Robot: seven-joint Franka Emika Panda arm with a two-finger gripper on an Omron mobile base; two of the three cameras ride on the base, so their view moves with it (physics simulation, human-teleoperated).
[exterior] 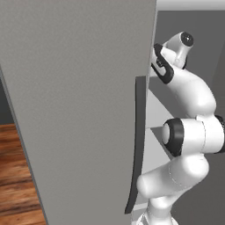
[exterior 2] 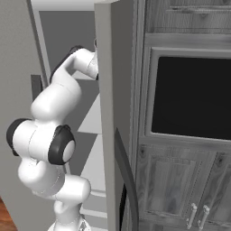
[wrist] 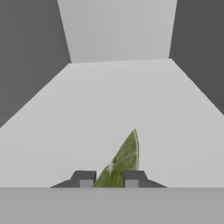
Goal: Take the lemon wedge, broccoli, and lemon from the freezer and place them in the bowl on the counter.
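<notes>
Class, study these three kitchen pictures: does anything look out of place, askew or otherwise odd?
One thing: the wedge between the hand's fingers, on the pale freezer shelf, is green, not yellow as a lemon wedge would be. It stands on edge, tip up. Nothing looks spilled or damaged.

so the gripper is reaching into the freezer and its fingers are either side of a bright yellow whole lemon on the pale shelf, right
Not quite. What sits between the fingers of the gripper is a green wedge-shaped piece tapering to a point, not a bright yellow whole lemon; the hand view shows this. The rest holds: the arm reaches into the freezer, and the wedge lies on the pale shelf.
</notes>
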